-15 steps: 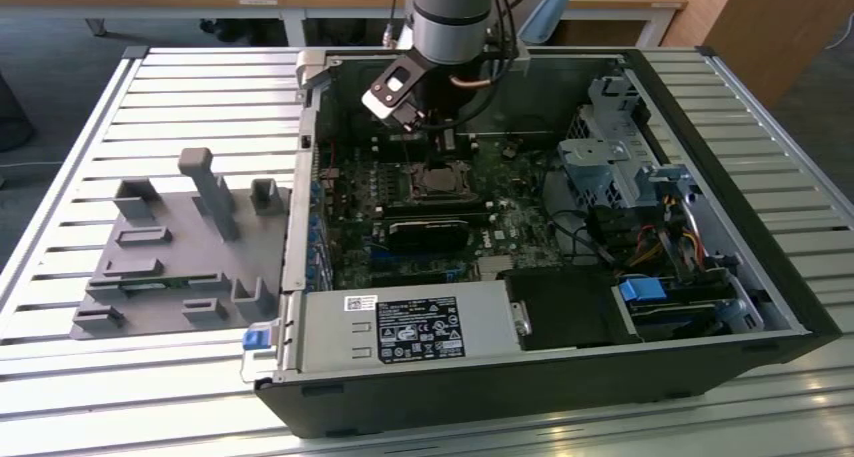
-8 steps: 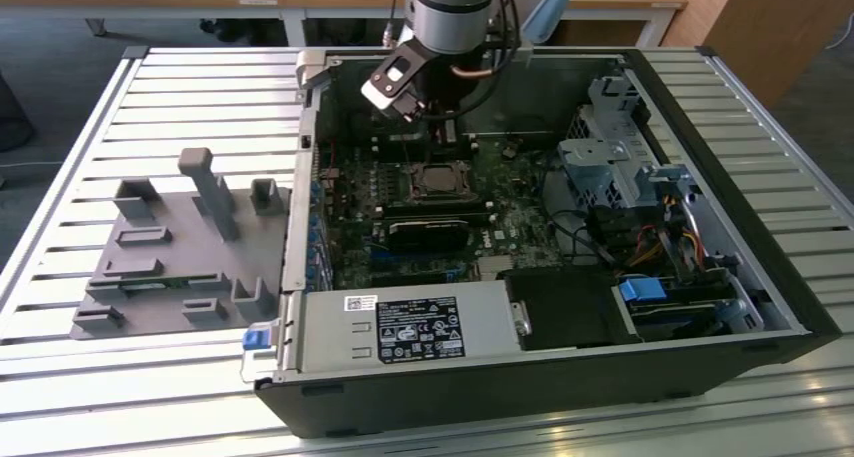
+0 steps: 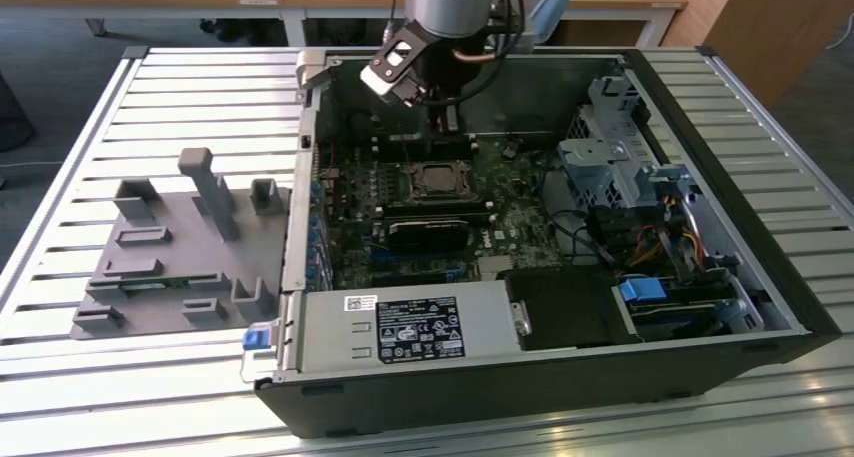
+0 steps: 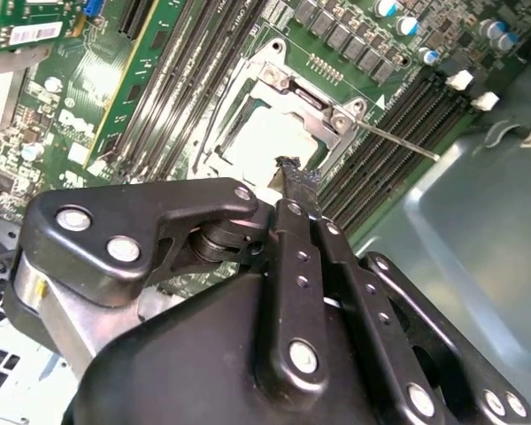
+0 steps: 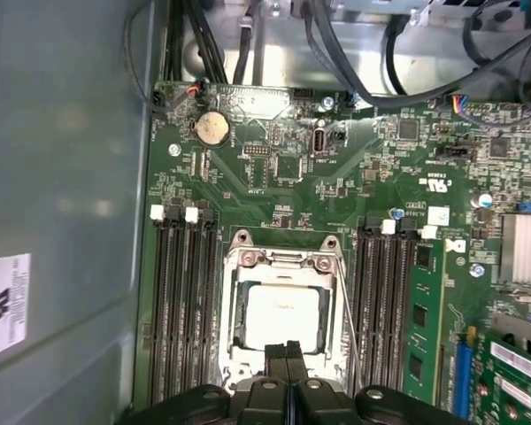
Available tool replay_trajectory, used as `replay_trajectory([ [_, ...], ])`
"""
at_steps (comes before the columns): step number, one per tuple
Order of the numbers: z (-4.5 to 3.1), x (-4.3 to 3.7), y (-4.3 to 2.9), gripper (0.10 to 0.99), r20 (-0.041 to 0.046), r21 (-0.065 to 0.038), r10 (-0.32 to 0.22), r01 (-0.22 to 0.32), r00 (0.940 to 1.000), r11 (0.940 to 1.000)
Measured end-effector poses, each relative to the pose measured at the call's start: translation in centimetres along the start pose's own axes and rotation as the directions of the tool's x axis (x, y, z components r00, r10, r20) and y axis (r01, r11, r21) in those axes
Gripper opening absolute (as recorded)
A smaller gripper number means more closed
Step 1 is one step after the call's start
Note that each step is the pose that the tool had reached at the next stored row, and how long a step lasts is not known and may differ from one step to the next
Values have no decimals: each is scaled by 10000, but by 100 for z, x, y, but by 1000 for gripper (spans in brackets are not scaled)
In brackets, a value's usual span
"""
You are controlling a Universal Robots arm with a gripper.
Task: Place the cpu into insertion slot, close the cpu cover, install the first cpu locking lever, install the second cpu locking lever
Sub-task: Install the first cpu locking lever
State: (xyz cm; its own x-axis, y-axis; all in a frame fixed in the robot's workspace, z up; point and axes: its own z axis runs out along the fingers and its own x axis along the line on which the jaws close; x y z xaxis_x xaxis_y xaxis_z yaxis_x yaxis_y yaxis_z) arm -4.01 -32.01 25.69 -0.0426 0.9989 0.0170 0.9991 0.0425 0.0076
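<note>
The cpu [image 5: 283, 317] lies pale and silvery in the insertion slot [image 5: 237, 347] on the green board, also seen in the second wrist view [image 4: 264, 135]. The cpu cover [image 5: 281, 262] lies flat as a silvery frame around the chip [image 4: 311, 96]. A thin locking lever rod [image 4: 398, 142] sticks out from the socket's corner, and another rod [image 5: 347, 310] runs along the socket's side. My gripper [image 5: 288, 352] is shut with nothing between its fingers, its tips hovering over the socket's edge [image 4: 292, 170]. In the exterior view the gripper [image 3: 449, 142] hangs just behind the socket [image 3: 434, 180] inside the case.
Long black memory slots [image 5: 181, 301] flank the socket on both sides. A green card [image 5: 420, 328] and black cables [image 5: 380, 53] lie nearby. The case holds a power supply [image 3: 407, 329] and a drive cage [image 3: 614, 167]. A grey fixture [image 3: 174, 247] stands on the table at the exterior view's left.
</note>
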Motion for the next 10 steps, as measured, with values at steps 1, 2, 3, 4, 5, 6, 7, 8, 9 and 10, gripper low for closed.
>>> replay_trajectory([
  [1,-25,0,0,106,0,0,0,0,10000,10000],
  [2,-48,1,0,106,-1,-1,0,0,10000,10000],
  [3,-69,1,0,106,0,0,1,-1,10000,10000],
  [4,-87,1,1,106,1,0,0,0,10000,10000],
  [5,-97,2,1,106,1,0,0,0,10000,10000],
  [6,-98,2,1,106,0,0,-23,23,10000,10000],
  [7,-98,2,1,106,1,1,-134,134,9999,9999],
  [8,-98,2,1,106,0,4,-329,329,9995,9995],
  [9,-98,2,1,106,-1,8,-508,508,9987,9987],
  [10,-98,2,1,106,0,12,-688,688,9976,9976],
])
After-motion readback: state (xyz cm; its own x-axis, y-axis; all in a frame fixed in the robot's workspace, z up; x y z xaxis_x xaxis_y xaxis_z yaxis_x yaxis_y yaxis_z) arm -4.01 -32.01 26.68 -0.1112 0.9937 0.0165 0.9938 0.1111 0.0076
